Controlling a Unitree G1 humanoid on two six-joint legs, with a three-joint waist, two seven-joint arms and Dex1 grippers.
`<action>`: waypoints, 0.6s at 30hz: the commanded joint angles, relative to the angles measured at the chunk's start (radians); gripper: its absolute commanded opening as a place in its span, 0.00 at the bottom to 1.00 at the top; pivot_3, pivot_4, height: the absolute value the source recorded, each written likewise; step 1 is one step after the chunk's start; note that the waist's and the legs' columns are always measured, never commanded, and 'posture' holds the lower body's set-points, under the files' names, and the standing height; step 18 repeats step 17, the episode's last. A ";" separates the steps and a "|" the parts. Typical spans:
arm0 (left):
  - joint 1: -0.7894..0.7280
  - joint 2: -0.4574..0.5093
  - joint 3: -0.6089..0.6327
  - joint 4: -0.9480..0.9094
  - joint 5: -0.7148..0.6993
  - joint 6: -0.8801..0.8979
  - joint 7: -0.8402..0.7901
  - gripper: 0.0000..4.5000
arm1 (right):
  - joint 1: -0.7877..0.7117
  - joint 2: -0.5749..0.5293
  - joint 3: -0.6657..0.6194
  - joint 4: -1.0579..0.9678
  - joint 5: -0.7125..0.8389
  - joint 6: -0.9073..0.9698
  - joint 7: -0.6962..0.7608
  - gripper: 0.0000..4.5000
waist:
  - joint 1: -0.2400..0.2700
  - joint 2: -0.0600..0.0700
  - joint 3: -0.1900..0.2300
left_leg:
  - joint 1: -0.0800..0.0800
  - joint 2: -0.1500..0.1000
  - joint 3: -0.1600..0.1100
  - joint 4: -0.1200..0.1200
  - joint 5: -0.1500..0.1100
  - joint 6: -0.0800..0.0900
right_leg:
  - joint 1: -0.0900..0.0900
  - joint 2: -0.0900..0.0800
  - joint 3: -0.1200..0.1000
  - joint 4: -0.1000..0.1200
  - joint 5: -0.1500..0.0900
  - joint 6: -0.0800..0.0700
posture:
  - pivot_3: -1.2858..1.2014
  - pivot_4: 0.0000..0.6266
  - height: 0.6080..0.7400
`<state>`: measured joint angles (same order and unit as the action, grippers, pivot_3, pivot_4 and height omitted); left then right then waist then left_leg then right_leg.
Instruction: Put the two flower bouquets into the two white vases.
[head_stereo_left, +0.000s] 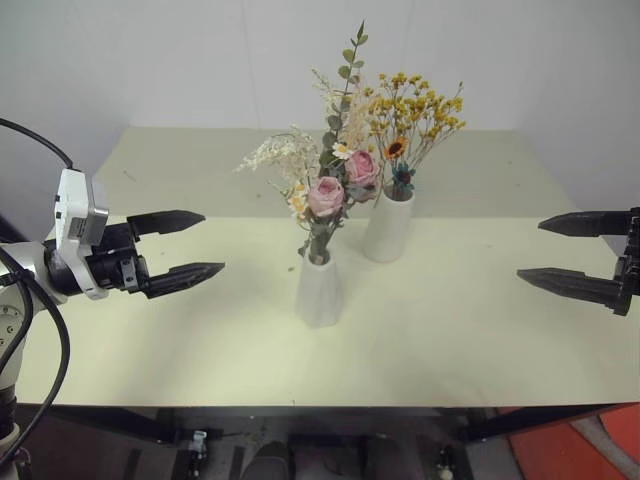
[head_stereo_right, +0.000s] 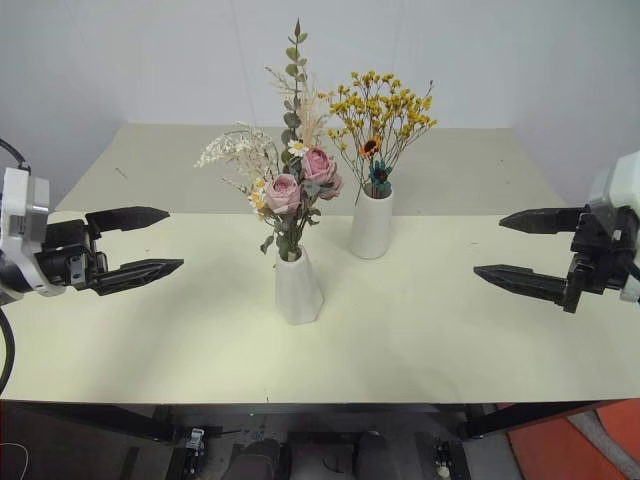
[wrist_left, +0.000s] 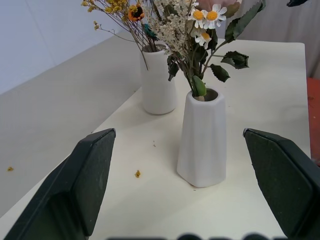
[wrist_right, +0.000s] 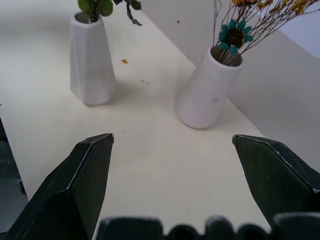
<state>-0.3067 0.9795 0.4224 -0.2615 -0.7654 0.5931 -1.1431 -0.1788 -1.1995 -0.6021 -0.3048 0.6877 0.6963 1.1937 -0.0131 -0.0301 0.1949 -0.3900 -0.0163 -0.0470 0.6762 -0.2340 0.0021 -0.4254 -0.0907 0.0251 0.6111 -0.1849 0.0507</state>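
- already both bouquets stand in vases: the pink rose bouquet (head_stereo_left: 330, 185) sits in the cone-shaped vase (head_stereo_left: 319, 292) near the middle of the table (head_stereo_left: 180, 330), and the yellow bouquet (head_stereo_left: 410, 115) sits in the cylindrical vase (head_stereo_left: 388, 226) just behind it and to the right.
- the left gripper (head_stereo_left: 190, 245) hangs over the table's left side with its jaws wide apart and nothing between them; the right gripper (head_stereo_right: 515, 245) does the same on the right, well apart from both vases.
- the task looks done, so the main risk is any further arm move toward the centre: a finger sweeping in could clip the cone-shaped vase, which has a narrow neck and a tall, top-heavy bunch, and tip it.
- the rose bouquet's long sprigs lean up and outward; a passing gripper could snag a stem and drag the vase along.
- the two bouquets overlap in the head views, so they may be touching or tangled, though that is hard to tell; pulling at one could disturb the other.
- small yellow crumbs (wrist_left: 137, 173) lie on the table by the cone-shaped vase, so the dried blossoms probably shed if brushed.
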 joint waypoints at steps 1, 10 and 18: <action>-0.002 0.013 0.032 -0.032 -0.021 0.000 0.010 0.99 | 0.007 -0.014 -0.053 -0.013 -0.005 -0.004 -0.003 1.00 | -0.001 0.000 0.000 | 0.000 0.000 0.000 0.000 0.000 0.000 | 0.000 0.000 0.000 0.000 0.000 0.000 | 0.52 0.24 1.00; -0.027 0.012 0.054 -0.035 -0.076 0.014 0.045 0.99 | 0.006 -0.016 -0.044 -0.008 -0.004 -0.011 -0.008 1.00 | -0.001 0.000 0.000 | 0.000 0.000 0.000 0.000 0.000 0.000 | 0.000 0.000 0.000 0.000 0.000 0.000 | 0.52 0.24 1.00; -0.010 0.016 0.053 -0.029 -0.062 0.003 0.036 0.99 | 0.006 -0.017 -0.041 -0.002 -0.008 -0.015 -0.005 1.00 | 0.000 0.000 0.000 | 0.000 0.000 0.000 0.000 0.000 0.000 | 0.000 0.000 0.000 0.000 0.000 0.000 | 0.52 0.24 1.00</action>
